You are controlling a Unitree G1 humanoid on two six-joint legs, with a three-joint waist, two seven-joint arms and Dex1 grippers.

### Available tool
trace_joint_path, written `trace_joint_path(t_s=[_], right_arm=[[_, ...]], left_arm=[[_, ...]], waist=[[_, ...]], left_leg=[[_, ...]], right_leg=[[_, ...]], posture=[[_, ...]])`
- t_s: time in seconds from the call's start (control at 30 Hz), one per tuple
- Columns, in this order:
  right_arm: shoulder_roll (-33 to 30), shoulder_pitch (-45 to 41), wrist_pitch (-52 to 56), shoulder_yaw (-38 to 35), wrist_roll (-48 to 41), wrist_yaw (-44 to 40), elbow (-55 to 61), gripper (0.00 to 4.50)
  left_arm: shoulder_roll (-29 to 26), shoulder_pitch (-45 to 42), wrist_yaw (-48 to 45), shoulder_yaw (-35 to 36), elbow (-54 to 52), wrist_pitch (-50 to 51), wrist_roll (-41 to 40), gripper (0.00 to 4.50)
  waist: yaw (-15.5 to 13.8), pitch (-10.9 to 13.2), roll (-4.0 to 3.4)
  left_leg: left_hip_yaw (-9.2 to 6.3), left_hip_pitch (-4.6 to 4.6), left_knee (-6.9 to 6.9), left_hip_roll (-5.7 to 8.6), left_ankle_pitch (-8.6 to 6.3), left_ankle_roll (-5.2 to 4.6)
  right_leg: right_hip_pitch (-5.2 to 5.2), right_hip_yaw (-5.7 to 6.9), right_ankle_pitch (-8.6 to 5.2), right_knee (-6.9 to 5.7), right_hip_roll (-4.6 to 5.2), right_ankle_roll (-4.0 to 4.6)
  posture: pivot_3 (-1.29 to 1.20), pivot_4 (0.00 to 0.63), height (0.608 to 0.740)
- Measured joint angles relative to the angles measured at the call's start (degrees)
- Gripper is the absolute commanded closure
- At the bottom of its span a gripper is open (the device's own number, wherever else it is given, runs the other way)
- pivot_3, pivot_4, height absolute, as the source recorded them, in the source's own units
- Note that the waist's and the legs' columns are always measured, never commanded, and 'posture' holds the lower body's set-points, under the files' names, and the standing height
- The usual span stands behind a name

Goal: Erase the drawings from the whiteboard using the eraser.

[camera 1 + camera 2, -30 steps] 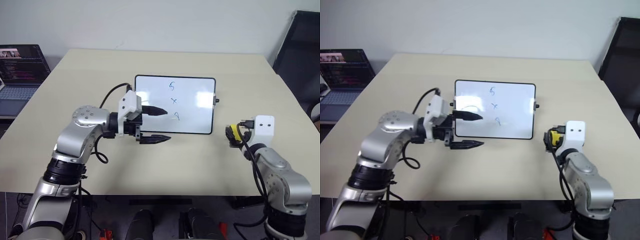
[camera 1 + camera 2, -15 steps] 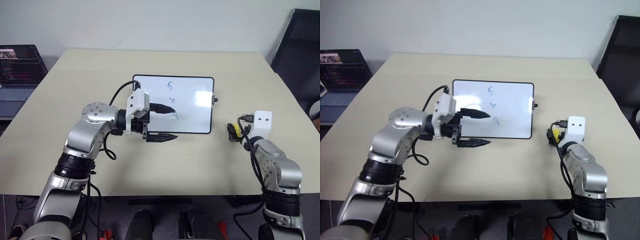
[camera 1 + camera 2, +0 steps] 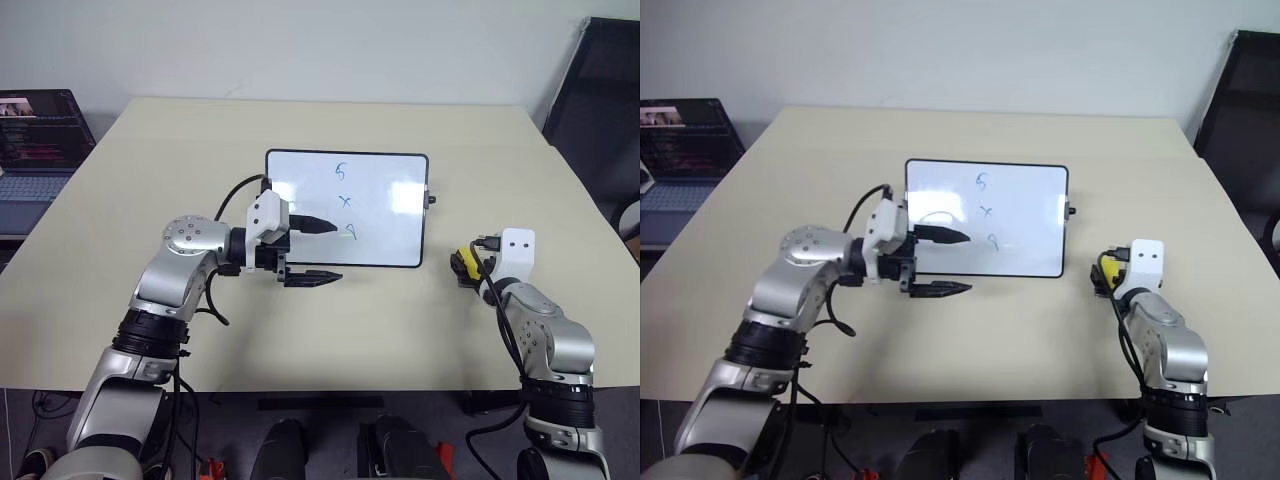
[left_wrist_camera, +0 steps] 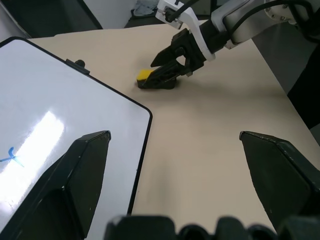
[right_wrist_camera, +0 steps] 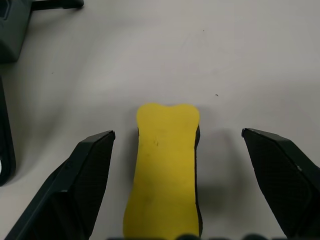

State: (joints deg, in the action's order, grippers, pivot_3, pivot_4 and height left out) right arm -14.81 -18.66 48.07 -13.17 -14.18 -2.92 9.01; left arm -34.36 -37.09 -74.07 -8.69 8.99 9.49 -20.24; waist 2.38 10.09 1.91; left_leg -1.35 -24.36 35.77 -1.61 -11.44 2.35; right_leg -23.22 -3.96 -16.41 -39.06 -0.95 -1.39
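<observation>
- The eraser, a yellow block with a dark underside, lies flat on the beige surface, off the right edge of the whiteboard and apart from it.
- My right claw is down at the eraser with its two black fingers spread wide, one on each side of the block; a gap shows between each finger and the yellow.
- The whiteboard stands upright near the middle of the surface, black-framed, with a small knob on its right side.
- The drawings, three small blue marks in a column, sit unwiped on the board: a "5" at the top, an "x" in the middle, a "9" at the bottom.
- My left claw hovers at the board's lower left corner, released and holding nothing; it points toward my right, one finger over the white, its tip beside the "9", the other over the bare surface in front of the frame.
- A laptop stands open beyond the far left corner.
</observation>
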Motion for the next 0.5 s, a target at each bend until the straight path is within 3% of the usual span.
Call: trace_joint_path(t_s=[0.33, 0.5], right_arm=[[-0.18, 0.00, 0.62, 1.02, 0.12, -0.55, -0.28, 3.42], [-0.20, 0.00, 0.67, 1.02, 0.15, -0.56, -0.28, 3.46]], left_arm=[[0.14, 1.66, -0.17, 0.10, 0.51, -1.66, 0.30, 0.00], [0.14, 1.78, 0.48, 0.10, 0.50, -1.63, 0.54, 0.00]], waist=[[0.00, 0.00, 0.00], [-0.01, 0.00, 0.00]], left_leg=[[-0.01, 0.00, 0.01, -0.01, 0.00, 0.00], [-0.02, 0.00, 0.06, -0.01, 0.00, 0.00]], right_leg=[[0.00, 0.01, 0.01, -0.01, 0.00, 0.01], [0.01, 0.02, 0.01, -0.04, 0.00, 0.00]], posture=[[0.00, 0.150, 0.740], [0.00, 0.150, 0.740]])
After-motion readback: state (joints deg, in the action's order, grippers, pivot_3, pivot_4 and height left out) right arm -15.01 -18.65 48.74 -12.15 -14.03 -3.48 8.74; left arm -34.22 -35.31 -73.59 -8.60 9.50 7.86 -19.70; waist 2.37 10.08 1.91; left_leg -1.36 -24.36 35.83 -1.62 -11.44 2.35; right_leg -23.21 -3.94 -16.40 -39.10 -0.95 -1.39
